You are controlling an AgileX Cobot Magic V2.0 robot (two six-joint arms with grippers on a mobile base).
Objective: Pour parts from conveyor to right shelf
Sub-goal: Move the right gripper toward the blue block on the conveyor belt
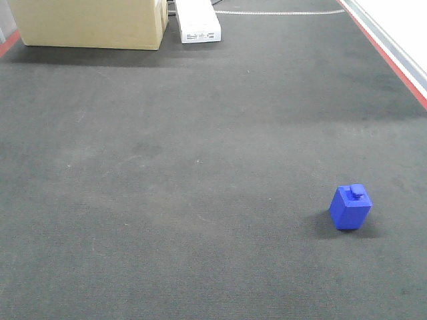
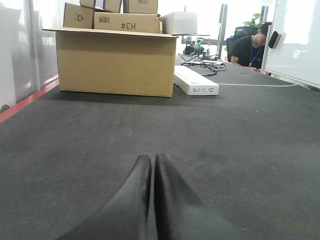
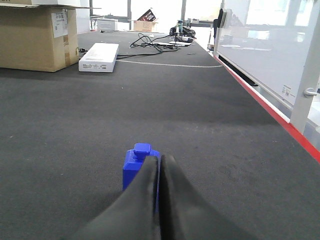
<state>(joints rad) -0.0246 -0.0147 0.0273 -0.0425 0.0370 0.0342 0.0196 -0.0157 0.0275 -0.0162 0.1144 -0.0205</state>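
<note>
Fingers (image 3: 142, 200) on the right gripper (image 3: 159, 157) are pressed flat together with nothing between them. Same story on the left gripper (image 2: 152, 159), which is closed on nothing over bare belt (image 1: 200, 167). So neither arm is holding anything right now.

The blue block (image 1: 351, 208) sits by itself on the belt, knob up, over toward the right side but well short of the red strip (image 1: 393, 63) along that edge. From the right wrist view it's ahead of and below the closed tips and partly hidden behind them. They're not touching it.

What I'd worry about: if that arm goes down and forward with the jaws shut, it'll shove the block along or tip it over instead of grabbing it. It looks small and light, so one nudge could send it skidding toward the edge. The jaws need to open first, wide enough to take the body and not pinch the little knob, which looks like a slippery thing to hang on to.

Also, the shelf isn't in any view, so no idea how far the carry is. The cardboard box (image 1: 87, 23) and white box (image 1: 199, 23) at the far end are well out of the way.
</note>
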